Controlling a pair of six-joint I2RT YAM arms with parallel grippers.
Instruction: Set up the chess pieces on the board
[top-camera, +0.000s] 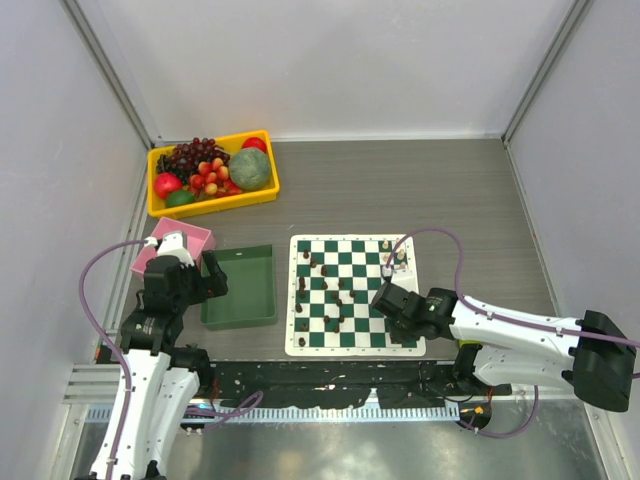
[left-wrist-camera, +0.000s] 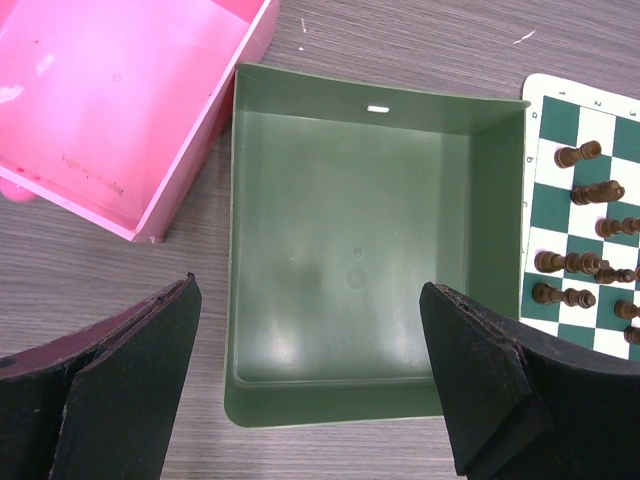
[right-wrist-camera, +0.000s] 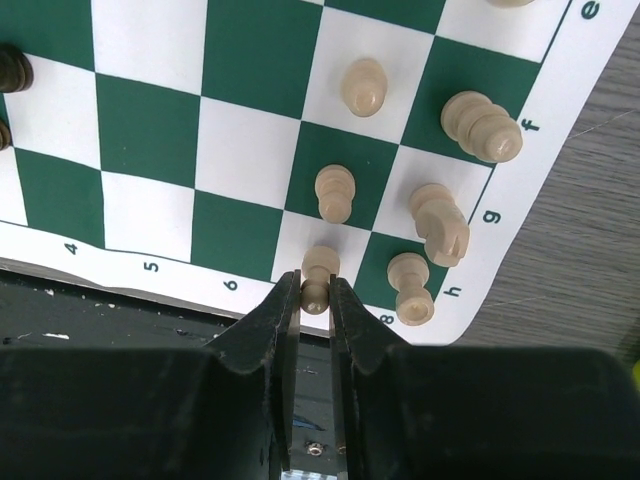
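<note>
Right wrist | right claw (right-wrist-camera: 315, 292) pinches cream pawn (right-wrist-camera: 320, 262) | at board (right-wrist-camera: 148, 128) border

Grey wood-grain counter (left-wrist-camera: 420, 40): matt. Square dark-green plastic tray (left-wrist-camera: 350, 260): smooth, faint sheen; pink plastic bin (left-wrist-camera: 120, 100) at its ten o'clock likewise. Flat green-and-white checked board (right-wrist-camera: 250, 60): thin, matt printed sheet. Cream chess pieces (right-wrist-camera: 335, 192): smooth, satin-finished.

Green tray (top-camera: 238, 288) on a grey table (top-camera: 400, 190), a pink box (top-camera: 193, 236) just left of it, a yellow fruit bin (top-camera: 212, 208) beyond it.
</note>
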